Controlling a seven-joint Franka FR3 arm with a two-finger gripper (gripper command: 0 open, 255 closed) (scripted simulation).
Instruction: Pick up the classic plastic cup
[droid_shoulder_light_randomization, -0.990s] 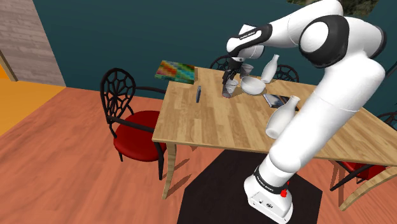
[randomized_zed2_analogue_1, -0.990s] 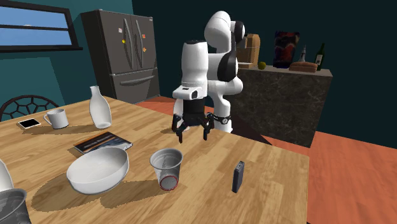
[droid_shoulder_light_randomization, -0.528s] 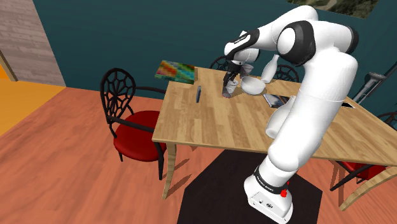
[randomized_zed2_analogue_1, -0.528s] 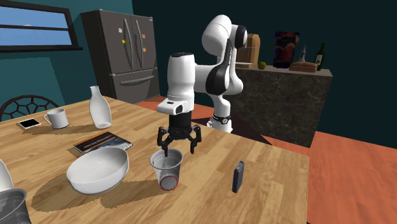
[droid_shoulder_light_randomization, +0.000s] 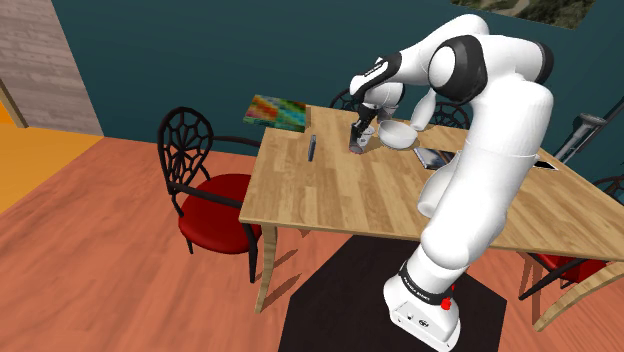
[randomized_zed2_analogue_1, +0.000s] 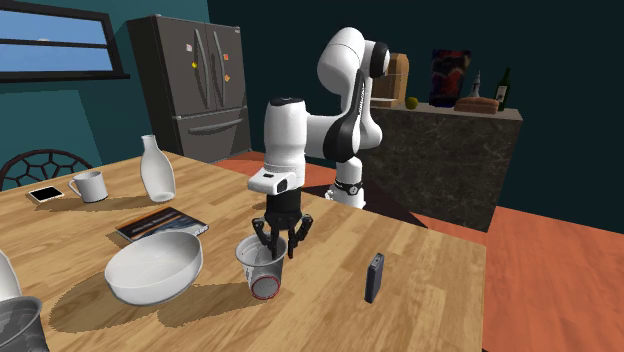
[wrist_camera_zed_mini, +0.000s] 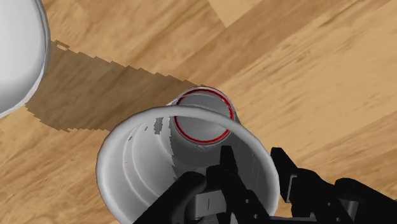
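Teal walls stand around a wooden table (randomized_zed2_analogue_1: 440, 310) on a reddish plank floor, and a dark fridge (randomized_zed2_analogue_1: 195, 85) is behind it in the second exterior view. On this table the cup (randomized_zed2_analogue_1: 262, 268) stands upright. It is pale grey with a red ring at its bottom. The black gripper (randomized_zed2_analogue_1: 283, 238) hangs directly over the cup and points down into its mouth. In the wrist view its 2 fingers (wrist_camera_zed_mini: 226, 175) are a little apart. 1 finger is inside the cup, the other is outside, and the thin wall of the cup passes between them. Some space shows between the inner finger and the wall, so the hand is not closed on the cup, and the cup's bottom rests on the table. The nearest thing is a white bowl (randomized_zed2_analogue_1: 153, 268), which is close to the cup on the second exterior view's left but apart from it. Behind the bowl lies a flat book (randomized_zed2_analogue_1: 160, 224), and further back are a white bottle (randomized_zed2_analogue_1: 156, 168), a white mug (randomized_zed2_analogue_1: 90, 185) and a phone (randomized_zed2_analogue_1: 45, 193). On the second exterior view's right of the cup, a small dark device (randomized_zed2_analogue_1: 374, 277) stands on its end, near the cup but not touching it. In the shoulder view a chair (droid_shoulder_light_randomization: 205, 185) with a black back and a red seat stands at the table's side, and a colourful book (droid_shoulder_light_randomization: 277, 111) lies at the far corner.
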